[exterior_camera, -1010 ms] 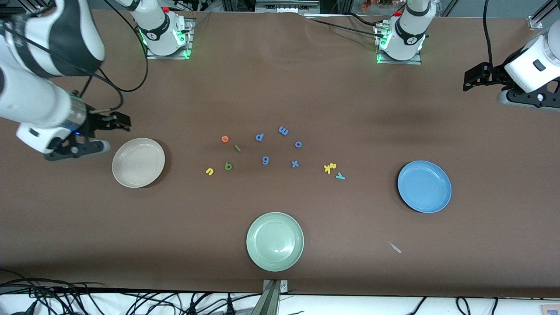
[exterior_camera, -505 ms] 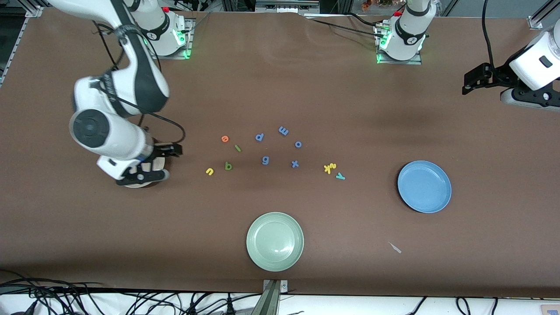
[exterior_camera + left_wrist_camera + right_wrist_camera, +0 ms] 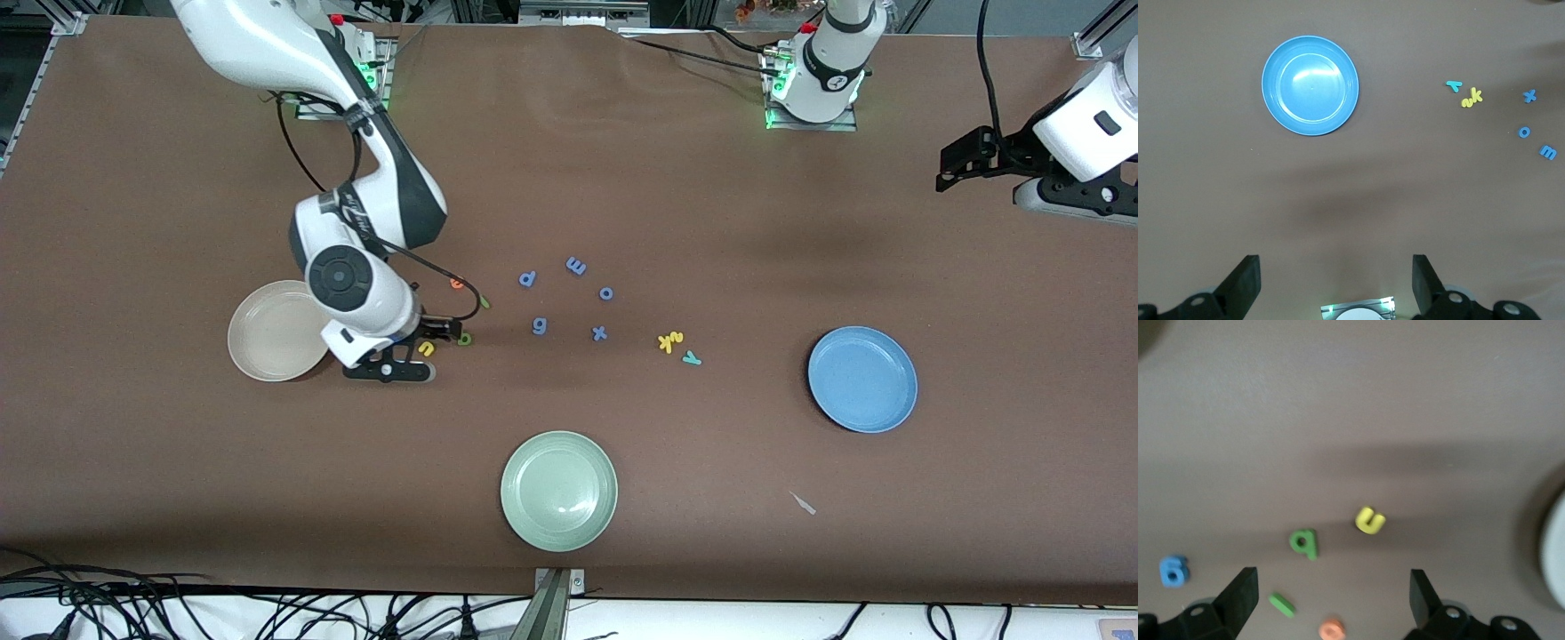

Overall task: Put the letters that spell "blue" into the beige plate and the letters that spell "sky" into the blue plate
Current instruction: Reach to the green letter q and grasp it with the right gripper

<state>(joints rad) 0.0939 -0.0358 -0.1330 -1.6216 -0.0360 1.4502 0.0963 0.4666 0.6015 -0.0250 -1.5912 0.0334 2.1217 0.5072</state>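
The table (image 3: 622,178) is brown. Five little blue letters lie on it. The g (image 3: 539,326) is the one closest to the right gripper (image 3: 442,336), on the side toward the left arm's end of the table. The x (image 3: 599,333) lies past the g that same way. The p (image 3: 527,279), m (image 3: 575,265) and o (image 3: 606,293) lie close by. A pale green plate (image 3: 558,491) sits well apart from that gripper. A tiny pale scrap (image 3: 803,503) lies farther off still.

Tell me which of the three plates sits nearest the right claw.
The beige plate, at the right arm's end of the table, right beside the open right claw. The pale green plate and blue plate lie much farther off.
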